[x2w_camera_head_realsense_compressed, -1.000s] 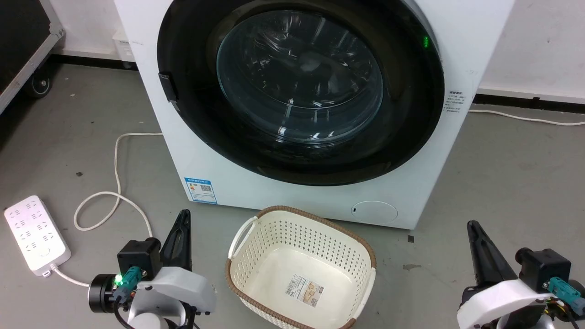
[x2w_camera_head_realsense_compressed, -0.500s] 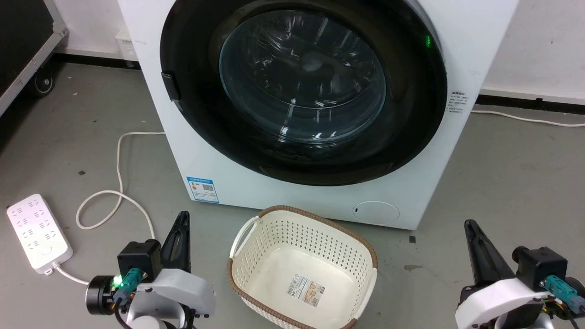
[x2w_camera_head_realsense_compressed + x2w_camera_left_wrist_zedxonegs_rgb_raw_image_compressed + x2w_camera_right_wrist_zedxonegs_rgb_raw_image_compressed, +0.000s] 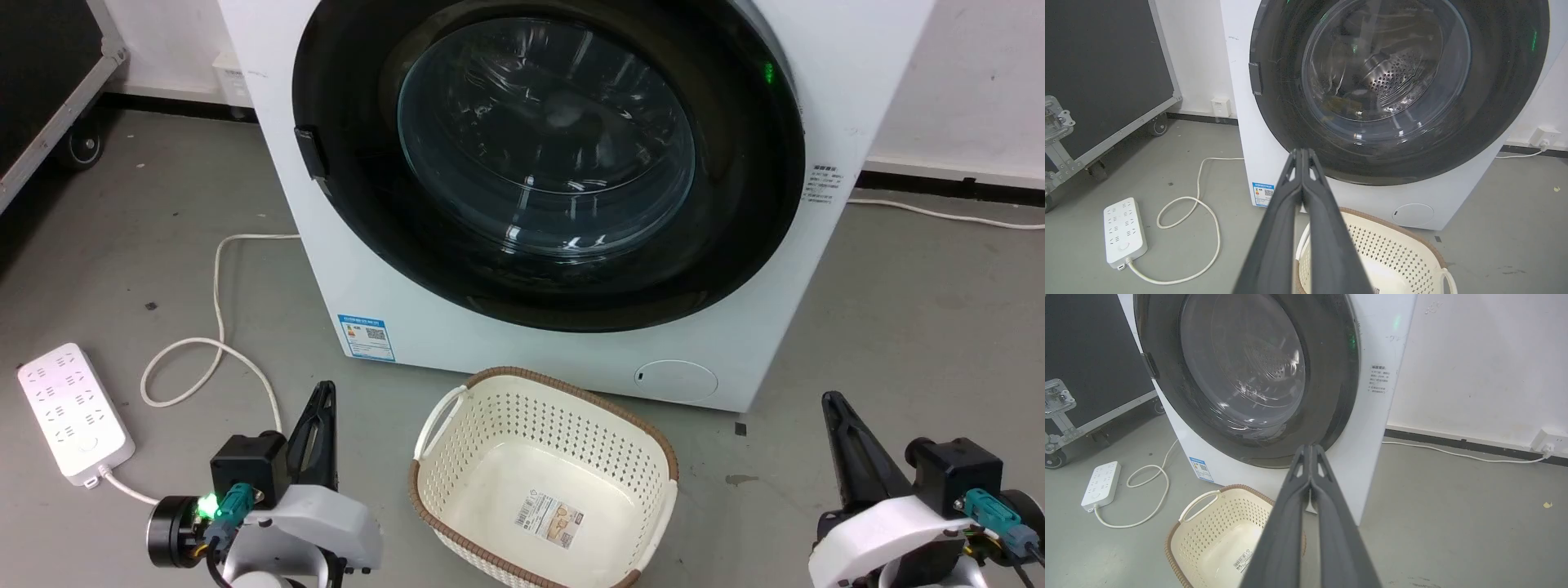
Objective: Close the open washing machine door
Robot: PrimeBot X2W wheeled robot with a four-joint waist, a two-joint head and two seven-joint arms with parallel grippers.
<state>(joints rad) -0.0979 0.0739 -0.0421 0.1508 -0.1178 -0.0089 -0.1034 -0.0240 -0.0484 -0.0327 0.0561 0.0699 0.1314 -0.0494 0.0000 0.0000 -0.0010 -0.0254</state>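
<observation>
The white washing machine (image 3: 424, 318) stands straight ahead. Its round black washing machine door (image 3: 547, 155) with the bulging glass window lies flat against the front, latch tab at its left edge. My left gripper (image 3: 326, 390) is low at the left, shut and empty, well short of the machine. My right gripper (image 3: 830, 400) is low at the right, shut and empty too. In the left wrist view the shut fingertips (image 3: 1302, 152) point at the door's (image 3: 1392, 73) lower rim. In the right wrist view the gripper (image 3: 1310, 448) points at the door's (image 3: 1241, 367) lower right.
A cream perforated basket (image 3: 522, 416) sits on the grey floor between my grippers, right before the machine. A white power strip (image 3: 73, 412) and its looped cord (image 3: 216, 286) lie at the left. A black wheeled case (image 3: 1098, 73) stands far left. A wall socket (image 3: 1547, 443) is at the right.
The whole head view has drifted slightly, so the camera moved. The door and basket keep their places relative to one another, but both shut grippers have shifted slightly left relative to them.
</observation>
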